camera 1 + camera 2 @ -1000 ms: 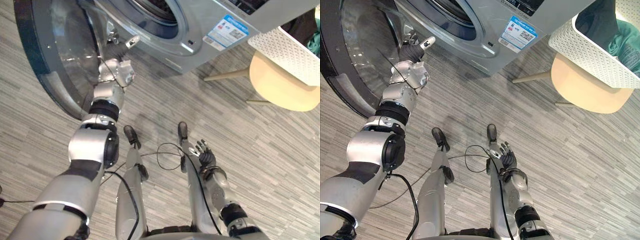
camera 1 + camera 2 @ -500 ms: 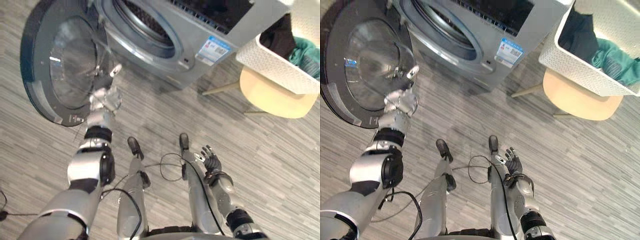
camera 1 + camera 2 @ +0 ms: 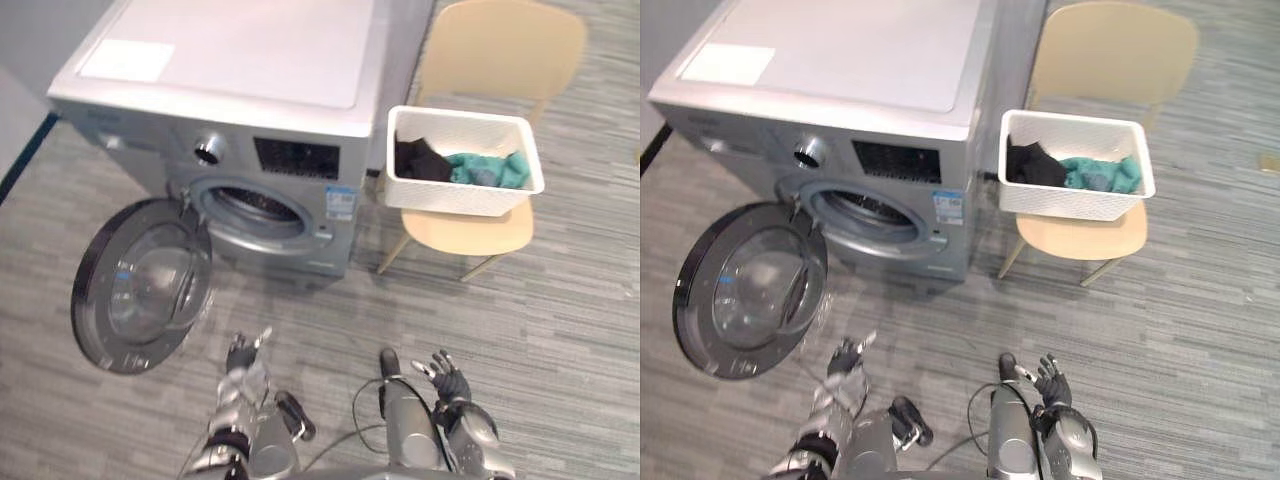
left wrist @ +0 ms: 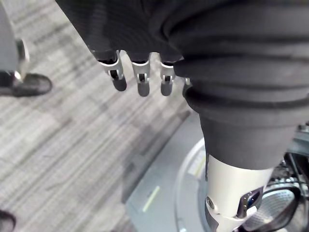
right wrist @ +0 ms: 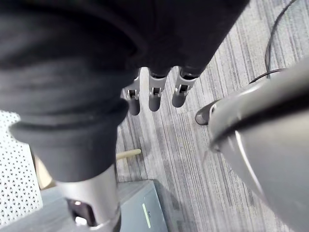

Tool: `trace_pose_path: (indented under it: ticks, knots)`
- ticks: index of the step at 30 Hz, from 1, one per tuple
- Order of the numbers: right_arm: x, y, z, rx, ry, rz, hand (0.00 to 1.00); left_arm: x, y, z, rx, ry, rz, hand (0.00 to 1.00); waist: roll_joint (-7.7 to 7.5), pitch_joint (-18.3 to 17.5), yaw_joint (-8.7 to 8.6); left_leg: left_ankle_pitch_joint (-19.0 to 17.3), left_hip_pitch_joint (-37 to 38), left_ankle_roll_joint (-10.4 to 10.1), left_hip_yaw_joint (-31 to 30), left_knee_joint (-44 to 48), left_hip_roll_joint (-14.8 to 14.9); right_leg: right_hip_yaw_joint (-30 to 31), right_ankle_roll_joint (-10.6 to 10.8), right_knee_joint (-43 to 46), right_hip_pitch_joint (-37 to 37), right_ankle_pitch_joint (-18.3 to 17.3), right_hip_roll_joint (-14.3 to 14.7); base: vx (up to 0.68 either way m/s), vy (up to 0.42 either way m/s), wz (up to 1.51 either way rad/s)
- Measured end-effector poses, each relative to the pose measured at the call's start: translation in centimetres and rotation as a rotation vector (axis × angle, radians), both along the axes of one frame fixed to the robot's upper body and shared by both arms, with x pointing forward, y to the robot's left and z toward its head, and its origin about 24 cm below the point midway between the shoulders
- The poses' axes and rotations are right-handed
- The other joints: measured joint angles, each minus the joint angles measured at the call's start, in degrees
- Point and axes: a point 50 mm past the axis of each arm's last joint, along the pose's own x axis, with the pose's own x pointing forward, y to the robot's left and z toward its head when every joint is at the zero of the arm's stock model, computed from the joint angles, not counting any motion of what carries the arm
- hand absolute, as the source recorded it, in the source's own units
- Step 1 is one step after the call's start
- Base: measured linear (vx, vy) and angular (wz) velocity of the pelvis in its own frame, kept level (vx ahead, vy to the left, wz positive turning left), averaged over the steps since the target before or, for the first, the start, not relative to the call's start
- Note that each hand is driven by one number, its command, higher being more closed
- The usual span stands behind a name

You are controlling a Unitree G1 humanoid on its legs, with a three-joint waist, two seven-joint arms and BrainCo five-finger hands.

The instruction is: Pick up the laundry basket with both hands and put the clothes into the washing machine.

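The room had a grey, striped plank floor (image 3: 560,300), and on it a silver washing machine (image 3: 250,80) stood with its round door (image 3: 140,285) swung fully open to the robot's left, leaving the drum opening (image 3: 250,207) clear. Just beside the machine, on its right, a pale chair (image 3: 500,45) carried the white laundry basket (image 3: 462,190) on its seat. The clothes (image 3: 485,168), a black piece and some teal ones, lay inside the basket.

Judged from that, little of the task was done. The door stood ready, but the basket had not been lifted and every garment seen was in it, so the reach, the two-handed lift, the carry and the loading all remained.

Both arms hung low, well apart from the basket and the machine. The left hand (image 3: 243,357) was held over the floor below the open door, its fingers (image 4: 140,82) straight and loosely spread, holding nothing. The right hand (image 3: 447,378) was lower right, palm turned down, its fingers (image 5: 153,96) relaxed and empty too. To my eye, the robot would have to turn right and raise both arms toward the basket's rim.
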Motion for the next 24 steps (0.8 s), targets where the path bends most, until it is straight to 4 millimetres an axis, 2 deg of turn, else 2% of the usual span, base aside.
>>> trace_pose_path:
  ticks: [2, 5, 9, 11, 12, 14, 16, 18, 19, 20, 21, 22, 23, 24]
  knots:
    - [-1.2, -0.7, -0.4, -0.004, 0.028, -0.051, 0.0, -3.4, 0.4, -1.7, 0.0, 0.109, 0.022, 0.0, 0.77, -2.7, -0.21, 1.02, 2.5, -1.37, 1.35, -2.38, -0.38, -1.17, 1.6, -3.91, 2.11, 1.85, 0.82, 0.09, -0.045, -0.37]
    - [-0.9, -1.6, 0.0, -0.031, 0.011, -0.085, 0.0, -5.4, 0.2, -2.6, 0.003, 0.189, 0.004, 0.0, 1.15, -5.19, -0.58, 3.48, 4.32, -2.98, 2.84, -7.26, -1.71, -2.81, 0.43, -7.24, 2.31, 2.52, 0.8, 0.11, -0.029, -0.32]
    - [1.9, -3.1, 3.5, -0.137, -0.157, -0.103, 0.0, -7.0, 0.0, -3.3, 0.007, 0.246, -0.032, 0.0, 1.81, -7.16, -0.35, 4.87, 7.5, -3.42, 6.54, -9.56, -0.49, -12.83, -0.45, -7.32, 2.73, 2.76, -1.23, 0.14, -0.037, -0.55]
    - [3.7, -3.6, 5.7, -0.19, -0.256, -0.091, 0.0, -7.6, -0.3, -3.5, -0.001, 0.268, -0.042, 0.0, 2.42, -8.69, 0.06, 4.93, 8.66, -3.51, 6.94, -9.89, 0.57, -18.93, 0.56, -6.91, 2.89, 2.25, -1.97, 0.18, -0.088, -0.72]
    - [4.3, -3.6, 6.6, -0.206, -0.299, -0.09, 0.0, -7.8, -0.3, -3.6, 0.001, 0.279, -0.047, 0.0, 2.51, -9.41, 0.19, 5.29, 9.1, -4.09, 7.26, -10.19, 1.52, -19.98, 1.21, -7.03, 2.79, 2.96, -1.6, 0.23, -0.175, -0.72]
    - [5.3, -3.5, 8.7, -0.231, -0.395, -0.091, 0.0, -8.2, -0.4, -3.8, 0.0, 0.297, -0.055, 0.0, 3.21, -9.99, 0.26, 6.36, 10.36, -5.89, 7.23, -10.35, 3.57, -19.61, 1.18, -7.26, 3.55, 3.56, 1.45, 0.2, -0.177, -0.57]
    - [5.9, -3.0, 11.2, -0.262, -0.524, -0.09, 0.0, -9.1, -0.4, -4.1, -0.018, 0.329, -0.023, 0.0, 3.13, -10.85, 0.3, 9.13, 12.83, -6.57, 7.17, -9.72, 6.47, -18.92, -0.47, -8.14, 5.27, 2.56, 5.09, 0.19, -0.187, -0.57]
    - [6.4, -2.3, 12.8, -0.269, -0.615, -0.07, 0.0, -9.3, -0.2, -4.1, -0.01, 0.343, 0.013, 0.0, 2.55, -11.2, 0.68, 11.74, 13.73, -5.14, 7.27, -7.46, 7.53, -16.85, -1.46, -8.4, 6.08, 1.91, 6.46, 0.15, -0.16, -0.71]
    - [6.7, -1.5, 14.0, -0.267, -0.679, -0.047, 0.0, -9.5, 0.0, -4.1, -0.018, 0.345, 0.044, 0.0, 1.89, -11.53, 1.08, 14.68, 13.37, -0.94, 5.94, -3.2, 8.59, -14.88, -2.04, -9.03, 7.05, 1.54, 7.08, 0.23, -0.191, -0.91]
    - [6.8, -0.9, 15.0, -0.268, -0.737, -0.033, 0.0, -9.4, 0.2, -4.1, -0.01, 0.34, 0.063, 0.0, 1.24, -11.47, 1.44, 14.91, 11.06, 2.85, 0.19, 2.74, 9.29, -12.91, -2.93, -9.68, 8.59, 0.83, 6.74, 0.23, -0.158, -0.75]
    - [6.9, -0.6, 15.4, -0.266, -0.758, -0.024, 0.0, -9.3, 0.1, -4.0, -0.012, 0.336, 0.065, 0.0, 0.75, -11.11, 1.6, 11.45, 9.41, 2.76, -4.03, 5.37, 8.68, -12.07, -3.07, -10.1, 9.32, 0.56, 6.88, 0.2, -0.079, -0.61]
    - [7.2, -0.6, 15.8, -0.272, -0.776, -0.024, 0.0, -9.1, 0.1, -4.0, -0.007, 0.323, 0.072, 0.0, 0.95, -11.07, 2.08, 5.79, 5.91, 1.81, -11.9, 9.58, 6.28, -10.61, -3.28, -10.46, 10.61, -0.32, 7.1, 0.17, -0.006, -0.59]
    - [7.1, -0.9, 15.8, -0.294, -0.768, -0.035, 0.0, -9.1, 0.4, -3.9, -0.005, 0.317, 0.08, 0.0, 0.96, -11.0, 2.91, 1.65, 2.37, 1.54, -17.38, 11.36, 2.88, -9.41, -3.12, -10.97, 12.56, -0.94, 7.33, 0.16, 0.003, -0.51]
    - [7.1, -0.9, 15.8, -0.303, -0.766, -0.031, 0.0, -9.1, 0.5, -3.9, -0.005, 0.316, 0.08, 0.0, 0.87, -10.94, 2.99, 1.26, 1.8, 1.6, -18.02, 11.27, 2.16, -9.14, -3.02, -10.99, 12.94, -1.08, 7.3, 0.18, 0.028, -0.42]
